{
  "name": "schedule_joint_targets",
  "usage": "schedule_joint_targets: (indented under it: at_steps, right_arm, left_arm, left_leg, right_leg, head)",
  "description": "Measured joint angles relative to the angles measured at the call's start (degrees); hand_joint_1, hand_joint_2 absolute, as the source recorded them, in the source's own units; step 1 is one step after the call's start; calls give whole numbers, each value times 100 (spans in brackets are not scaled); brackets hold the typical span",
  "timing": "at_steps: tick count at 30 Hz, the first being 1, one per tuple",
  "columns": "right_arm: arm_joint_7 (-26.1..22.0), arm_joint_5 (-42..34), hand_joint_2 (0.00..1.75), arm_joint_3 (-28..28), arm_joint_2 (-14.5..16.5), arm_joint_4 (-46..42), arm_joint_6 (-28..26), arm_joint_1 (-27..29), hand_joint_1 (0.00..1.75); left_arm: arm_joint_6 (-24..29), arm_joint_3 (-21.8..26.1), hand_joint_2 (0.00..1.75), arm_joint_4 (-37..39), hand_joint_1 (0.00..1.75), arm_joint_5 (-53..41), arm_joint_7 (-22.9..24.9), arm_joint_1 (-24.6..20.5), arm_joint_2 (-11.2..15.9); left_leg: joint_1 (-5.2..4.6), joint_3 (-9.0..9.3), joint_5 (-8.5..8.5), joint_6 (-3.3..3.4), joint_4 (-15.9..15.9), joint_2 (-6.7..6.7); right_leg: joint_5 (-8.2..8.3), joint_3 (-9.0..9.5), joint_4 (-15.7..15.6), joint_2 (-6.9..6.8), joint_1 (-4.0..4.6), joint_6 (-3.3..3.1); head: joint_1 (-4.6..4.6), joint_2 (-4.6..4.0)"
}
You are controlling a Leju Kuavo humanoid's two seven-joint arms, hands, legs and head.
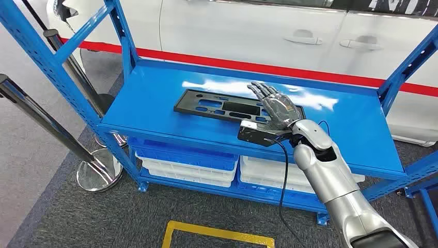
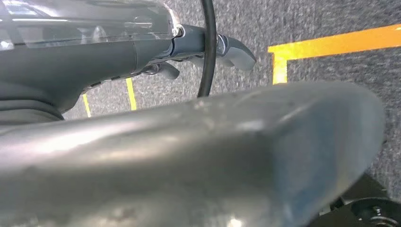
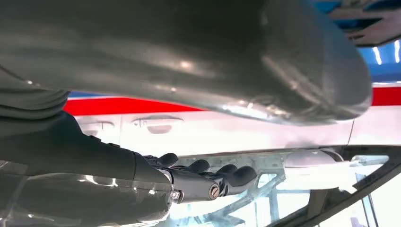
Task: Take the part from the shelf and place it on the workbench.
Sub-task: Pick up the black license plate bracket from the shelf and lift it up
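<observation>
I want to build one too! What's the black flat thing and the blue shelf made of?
The black part looks like moulded plastic: matte, thin, with cut-out holes. The blue shelf looks like painted metal: glossy, with light reflecting off its top.

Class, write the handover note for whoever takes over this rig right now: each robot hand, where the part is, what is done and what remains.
Right robot hand: open, fingers extended, above the right end of the black part; whether it touches the part is unclear.
Left robot hand: hangs over the grey floor near yellow tape, holding nothing; whether its fingers are apart cannot be told.
The part lies flat on the top level of the blue shelf.
Done: reach to the part.
Left: grasp it, lift it, carry it to the workbench and set it down.
</observation>
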Motion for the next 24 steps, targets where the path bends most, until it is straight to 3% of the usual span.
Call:
schedule_joint_targets:
  at_steps: [3, 4, 5, 7, 8, 10, 12, 14, 15, 18, 19, 20, 22, 24]
  right_arm:
    - [3, 0, 0, -1, -4, 31, 2, 47, 0]
    - [3, 0, 0, -1, -4, 44, 3, 69, 0]
    - [3, 0, 0, -1, -4, 52, 4, 83, 0]
    - [3, 0, 0, -2, -5, 58, 5, 81, 0]
    - [3, 1, 0, -2, -5, 60, 6, 73, 0]
    - [3, 2, 87, -2, -5, 67, 10, 63, 0]
    - [3, 2, 175, -2, -3, 71, 13, 58, 0]
    - [14, 10, 175, -1, -1, 75, 13, 45, 0]
    - [26, 22, 175, 1, 2, 84, 14, 37, 0]
    - [61, 69, 175, 9, 5, 139, 15, 37, 0]
    - [65, 82, 175, 10, 5, 163, 15, 52, 0]
    - [67, 92, 175, 11, 4, 189, 15, 68, 0]
    - [52, 104, 175, 11, -7, 249, 29, 86, 0]
    - [1, 99, 175, 12, -38, 323, 67, 86, 0]
  left_arm:
    - [3, -4, 0, 0, 0, -1, -3, -2, 1]
    - [4, -7, 0, 0, 0, -1, -5, 1, 1]
    - [4, -9, 0, 0, 0, -2, -7, 5, -1]
    - [4, -13, 0, 0, 0, -2, -7, 13, -11]
    - [4, -15, 0, 0, 0, -2, -7, 8, -18]
    - [5, -19, 0, 1, 0, -2, -7, -3, -29]
    - [8, -20, 0, 2, 0, -2, -8, -17, -26]
    - [9, -21, 0, 2, 0, -13, -19, -18, -26]
    - [9, -22, 0, 2, 0, -21, -29, -17, -26]
    - [17, -25, 0, 2, 0, -16, -52, -9, -30]
    - [23, -25, 0, 2, 0, -1, -52, -7, -30]
    - [29, -25, 0, 2, 0, 12, -52, -2, -29]
    - [38, -23, 0, 2, 0, 32, -52, 6, -27]
    - [41, -22, 0, 2, 0, 55, -41, 5, -28]
  left_leg:
    - [-18, 36, -50, 32, 3, -12]
    - [-28, 68, -82, 38, 4, -19]
    - [-40, 114, -117, 36, 5, -26]
    - [-61, 212, -201, 24, 6, -32]
    - [-77, 246, -244, 5, 14, -34]
    - [-85, 258, -304, -43, 24, -36]
    - [-79, 276, -348, -103, 19, -29]
    - [-76, 234, -463, -176, 186, -16]
    - [-64, 113, -584, -214, 441, -11]
    - [-2, -536, -932, -315, 1534, -8]
    - [16, -663, -894, -337, 1672, -7]
    - [33, -670, -732, -353, 1572, -6]
    - [61, -413, -240, -367, 852, -1]
    - [57, -146, 15, -334, 224, -4]
  right_leg:
    - [-120, -497, 676, 0, 0, 11]
    - [-27, -616, 743, 0, 1, 6]
    - [176, -615, 583, 0, 4, -11]
    - [709, -379, -140, 0, 30, -93]
    - [872, -244, -484, -1, 48, -138]
    - [923, -119, -806, 0, 84, -194]
    - [876, -78, -872, 7, 71, -209]
    - [858, 16, -944, 8, 26, -249]
    - [842, 66, -968, 4, 7, -273]
    - [771, 142, -970, -2, 8, -315]
    - [742, 168, -964, 0, 5, -311]
    - [710, 201, -956, 3, 0, -301]
    - [630, 274, -926, 11, -11, -256]
    - [557, 299, -878, 19, 1, -189]
  head:
    - [-1, 0]
    - [-1, 0]
    - [0, 0]
    - [0, 0]
    - [0, 0]
    - [0, 0]
    - [-1, 0]
    - [-2, 0]
    - [-1, 0]
    - [-2, 0]
    - [-2, 0]
    - [-2, 0]
    - [-2, 0]
    - [-1, 0]
